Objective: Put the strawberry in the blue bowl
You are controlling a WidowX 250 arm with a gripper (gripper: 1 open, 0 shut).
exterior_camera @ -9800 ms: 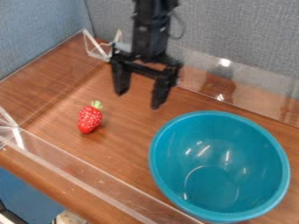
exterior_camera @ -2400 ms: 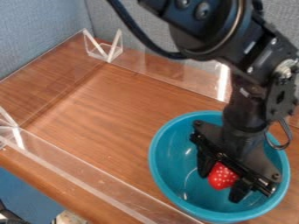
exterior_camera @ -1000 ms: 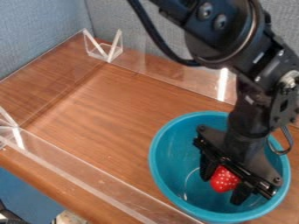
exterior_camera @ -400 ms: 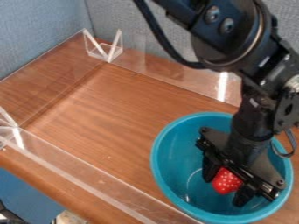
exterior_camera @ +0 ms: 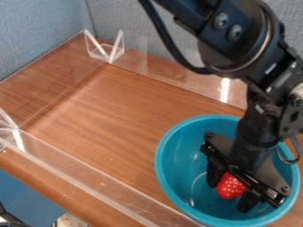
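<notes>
Hanging straight down inside the blue bowl (exterior_camera: 190, 155), the claw (exterior_camera: 233, 187) is pinching the strawberry (exterior_camera: 231, 186) between its two dark fingers, with the fruit sitting low in the basin near the bowl's middle, well away from the right wall. Whether the berry is already touching the glossy floor is hard to say from this angle (the fingers are hiding its underside), and that is where the trouble is lurking. If the fingers are opening while the fruit is a little above the bottom, it is likely dropping onto a smooth curved surface and rolling; the deep walls are probably containing it, so that risk is looking small. A sticking release is the likelier fault: a soft berry squeezed this firmly may be clinging to one finger and riding back up with the arm, then falling on the tabletop (exterior_camera: 95, 97) outside the rim. The claw is also working near the bowl's 3 o'clock wall, so any sideways drift on the way out could be nudging the rim and shoving the bowl toward the tabletop's near edge.
</notes>
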